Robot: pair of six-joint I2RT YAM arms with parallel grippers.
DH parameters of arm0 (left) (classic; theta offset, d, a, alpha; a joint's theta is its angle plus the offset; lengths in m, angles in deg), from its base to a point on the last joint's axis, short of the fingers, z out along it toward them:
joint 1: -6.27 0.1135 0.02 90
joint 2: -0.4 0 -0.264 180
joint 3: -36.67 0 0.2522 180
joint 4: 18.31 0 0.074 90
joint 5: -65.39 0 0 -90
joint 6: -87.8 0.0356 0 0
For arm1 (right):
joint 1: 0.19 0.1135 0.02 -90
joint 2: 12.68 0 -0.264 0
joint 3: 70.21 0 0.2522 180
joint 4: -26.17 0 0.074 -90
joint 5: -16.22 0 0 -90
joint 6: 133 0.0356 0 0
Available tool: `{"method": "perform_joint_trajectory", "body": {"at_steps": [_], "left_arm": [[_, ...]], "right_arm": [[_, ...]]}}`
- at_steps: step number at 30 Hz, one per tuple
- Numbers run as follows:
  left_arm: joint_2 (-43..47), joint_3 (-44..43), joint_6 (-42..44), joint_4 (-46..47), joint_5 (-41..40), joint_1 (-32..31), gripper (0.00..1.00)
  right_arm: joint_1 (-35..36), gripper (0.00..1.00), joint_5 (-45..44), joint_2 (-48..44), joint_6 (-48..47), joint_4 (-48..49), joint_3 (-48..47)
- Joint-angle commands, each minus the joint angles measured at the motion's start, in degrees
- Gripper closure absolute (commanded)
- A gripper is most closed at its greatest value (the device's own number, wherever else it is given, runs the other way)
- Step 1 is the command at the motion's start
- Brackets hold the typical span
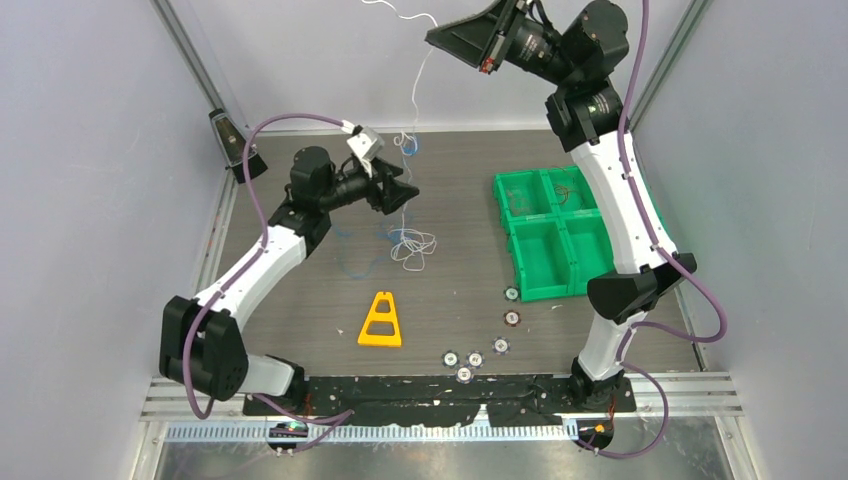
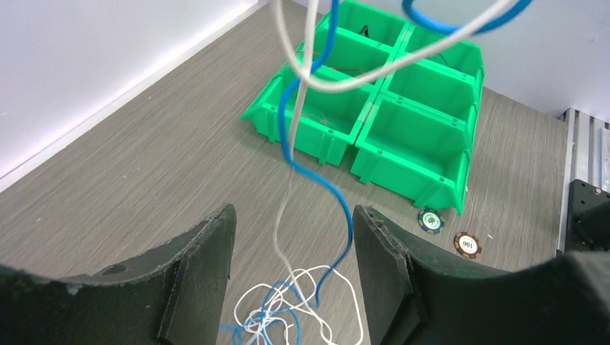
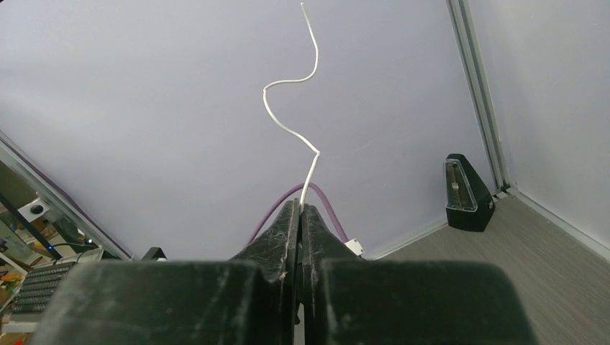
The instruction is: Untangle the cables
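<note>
The desk (image 1: 300, 300) is grey wood-grain, shut in by pale walls (image 1: 90, 150) on the left, back and right, with metal posts (image 1: 190, 50) in the far corners. A black wedge (image 1: 232, 140) stands in the far left corner.

A green bin (image 1: 556, 215) with six compartments sits on the right side of the desk. Its far compartments hold something thin and dark, too small to tell.

The cables (image 1: 412, 245) lie as a loose tangle at mid-desk, just under the left end effector (image 1: 400, 195). From there a white strand (image 1: 418, 90) climbs to the right end effector (image 1: 440, 38), which is raised high against the back wall. Its jaws are pressed together on that strand, and the free end curls on above them. The left end effector is spread wide with nothing in its grip. The white strand and a blue strand (image 2: 316, 180) hang down between its fingers (image 2: 205, 266).

Bare desk separates the tangle from the bin. A yellow triangle (image 1: 381, 320) lies nearer the front, and six chips (image 1: 498, 346) are strung between it and the bin's near corner. Along the front edge a black plate carries both arm bases.
</note>
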Motion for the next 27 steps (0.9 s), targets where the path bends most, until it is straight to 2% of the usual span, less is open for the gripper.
{"method": "perform_joint_trajectory", "body": {"at_steps": [1,3,6,7,16,27], "left_arm": [[-1.2,-3.6,-0.2,4.3,-0.3,-1.3,0.41],[-1.6,-3.6,-0.3,3.6,-1.3,-1.2,0.6],[-1.5,-1.7,1.4,0.2,-1.4,-0.3,0.95],[-1.2,-0.3,1.7,-1.1,-1.7,0.3,1.0],[-2.3,12.2,-1.6,-16.8,-1.6,12.6,1.0],[-3.3,12.0,0.2,-24.5,-4.5,17.4,1.0]], "right_arm": [[0.3,0.95,0.1,-2.5,0.9,3.5,-0.7],[0.3,0.95,0.0,-2.6,0.9,3.6,-0.8],[0.2,0.95,-0.5,-2.5,0.2,3.5,-1.8],[-0.2,0.95,-0.8,-2.4,-0.3,3.1,-3.1],[-9.0,0.95,-9.6,0.5,-3.3,2.1,-14.3],[-15.5,0.94,-15.3,-0.8,-5.1,4.0,-14.7]]}}
